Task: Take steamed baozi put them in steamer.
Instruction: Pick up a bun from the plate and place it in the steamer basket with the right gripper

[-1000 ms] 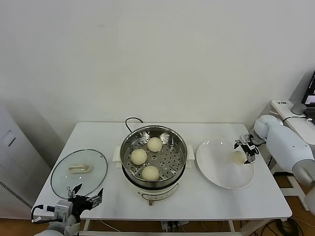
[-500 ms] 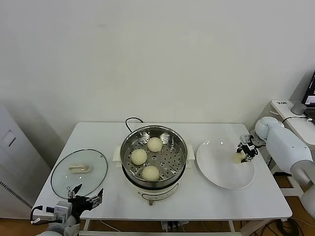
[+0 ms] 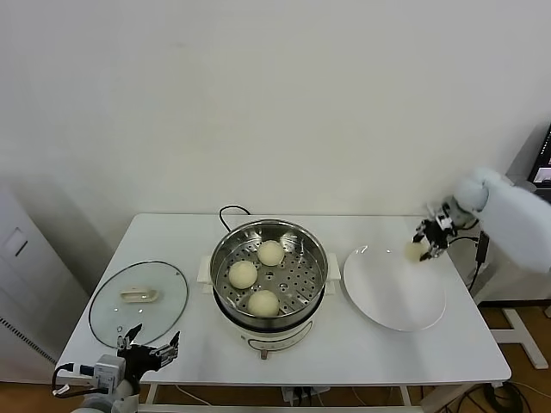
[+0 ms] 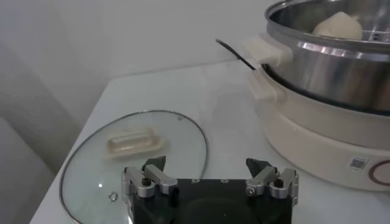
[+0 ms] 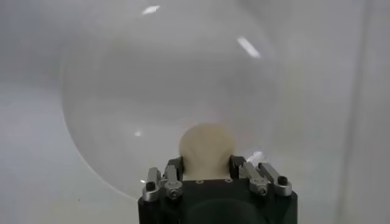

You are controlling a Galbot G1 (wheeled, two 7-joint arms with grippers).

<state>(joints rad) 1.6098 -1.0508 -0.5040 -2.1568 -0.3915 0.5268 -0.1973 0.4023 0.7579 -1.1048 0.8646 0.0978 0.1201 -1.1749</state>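
Right gripper (image 3: 425, 243) clamping smooth round baozi (image 3: 417, 250)

The right tool (image 5: 207, 165) grips a cream baozi (image 5: 206, 145) between its fingers above the white plate (image 5: 122, 91).

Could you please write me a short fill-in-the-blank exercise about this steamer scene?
1. The shiny steel steamer already holds ___ cream-white buns.
2. The right pincer is shut on the ___ bun.
3. The round glass lid lies on the steamer's ___ side.
4. The flat white plate now holds ___ buns.

Answers: three; fourth; left; no
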